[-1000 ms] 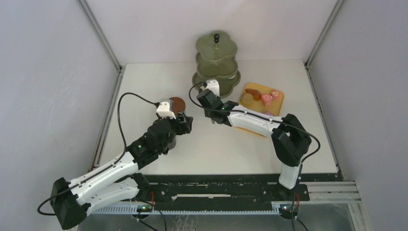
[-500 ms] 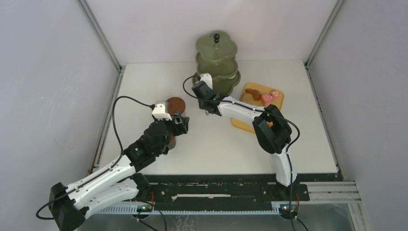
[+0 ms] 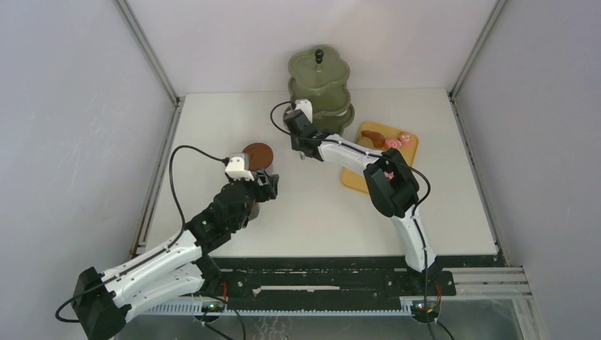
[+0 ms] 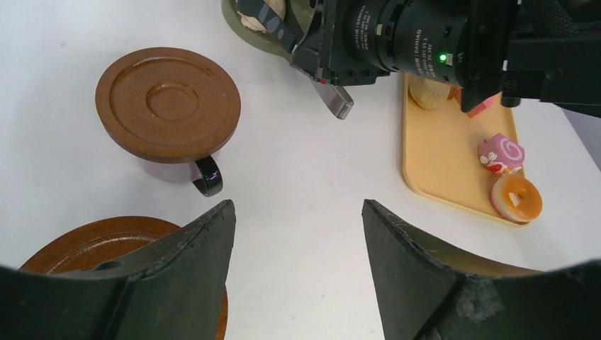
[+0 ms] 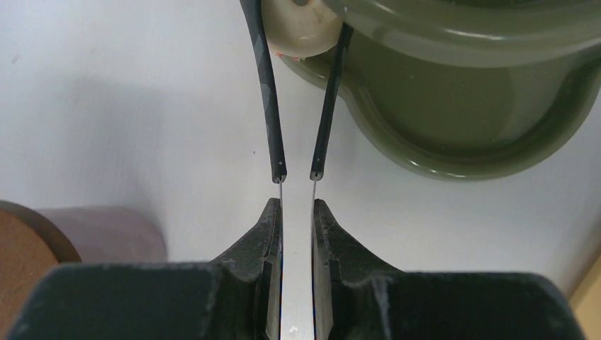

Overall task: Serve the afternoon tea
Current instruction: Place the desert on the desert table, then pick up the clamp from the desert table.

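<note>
At the far edge of the table (image 3: 212,127) stands the olive-green three-tier scalloped stand (image 3: 320,88) with its black knob (image 3: 319,54). The right gripper (image 5: 298,209) is pinched on the black tongs (image 5: 268,106), whose tips clasp a pale round pastry (image 5: 301,28) at the rim of the lowest tier. The left gripper (image 4: 298,209) hangs spread over a brown saucer (image 4: 106,241), beside a pale mauve cup (image 4: 207,177) capped by a second saucer (image 4: 168,103); a pink swirl cake (image 4: 501,152) and a small donut (image 4: 517,198) lie on the orange-yellow tray (image 4: 439,156) near the far right corner.
</note>
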Robot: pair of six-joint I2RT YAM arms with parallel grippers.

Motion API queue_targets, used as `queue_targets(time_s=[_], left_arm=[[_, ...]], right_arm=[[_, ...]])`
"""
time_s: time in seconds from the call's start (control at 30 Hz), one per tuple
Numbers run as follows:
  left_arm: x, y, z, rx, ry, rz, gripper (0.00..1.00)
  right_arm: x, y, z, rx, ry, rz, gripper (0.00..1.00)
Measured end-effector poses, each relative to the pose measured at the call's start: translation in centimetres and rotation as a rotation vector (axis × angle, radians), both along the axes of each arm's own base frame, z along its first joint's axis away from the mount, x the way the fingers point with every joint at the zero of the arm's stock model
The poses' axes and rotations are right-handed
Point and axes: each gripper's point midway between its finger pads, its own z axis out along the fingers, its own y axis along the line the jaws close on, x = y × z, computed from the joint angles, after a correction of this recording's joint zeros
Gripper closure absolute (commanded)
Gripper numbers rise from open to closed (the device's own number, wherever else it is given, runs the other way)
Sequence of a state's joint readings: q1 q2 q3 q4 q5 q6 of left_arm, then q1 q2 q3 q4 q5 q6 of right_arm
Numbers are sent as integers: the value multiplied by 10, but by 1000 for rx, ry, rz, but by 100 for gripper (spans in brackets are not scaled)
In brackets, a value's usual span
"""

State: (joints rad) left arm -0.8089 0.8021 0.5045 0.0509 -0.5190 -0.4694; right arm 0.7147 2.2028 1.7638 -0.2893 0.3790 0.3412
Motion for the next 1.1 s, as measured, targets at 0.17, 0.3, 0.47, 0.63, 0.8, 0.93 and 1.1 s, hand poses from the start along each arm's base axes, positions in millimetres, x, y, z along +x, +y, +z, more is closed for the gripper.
queue_targets(time_s=[0.17,0.3,0.47,0.63,0.8,0.93,1.1], left_arm=[[1,-1,-3,-12,-11,-2,30],[1,-1,-4,-17,-15,-2,30],[1,-2,-5,-26,-25,-2,30],[2,-3,-2,-36,-34,-1,29],[2,-3,-1,-38,-36,-1,30],[2,-3,-1,-39,-36,-2,30],[2,-3,-2,-39,-35,-3,30]], right_arm=[[9,1,-6,6,-3,-7,85],[18,1,-11,8,-3,-16,84],[26,-3,-16,9,-3,-28,79],[30,-5,-22,3,-1,-32,63],[32,-7,-22,-4,-4,-30,49],[33,-7,-22,-7,-5,-28,48],[33,-7,-22,-9,-5,-26,48]])
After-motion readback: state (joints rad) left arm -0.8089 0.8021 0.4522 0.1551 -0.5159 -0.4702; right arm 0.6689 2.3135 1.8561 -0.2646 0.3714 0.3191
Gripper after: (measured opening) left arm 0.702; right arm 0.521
